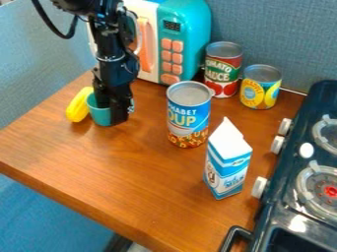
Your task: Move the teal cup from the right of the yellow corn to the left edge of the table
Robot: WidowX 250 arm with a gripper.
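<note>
The black gripper (pixel 113 110) hangs down at the left part of the wooden table, low over its surface. It is at a small teal cup (pixel 101 116), covering the cup's right side. Whether it grips the cup cannot be made out. A yellow object (pixel 78 105), rounded and elongated, leans just left of the cup. To the right of the gripper stands a blue soup can (pixel 189 115), upright and apart from it.
A blue and white milk carton (pixel 227 162) stands right of centre. Behind are a tomato sauce can (pixel 223 70), a yellow-labelled can (pixel 260 87) and a teal toy microwave (pixel 184 37). A dark toy stove (pixel 306 182) borders the table (pixel 118 182) on the right.
</note>
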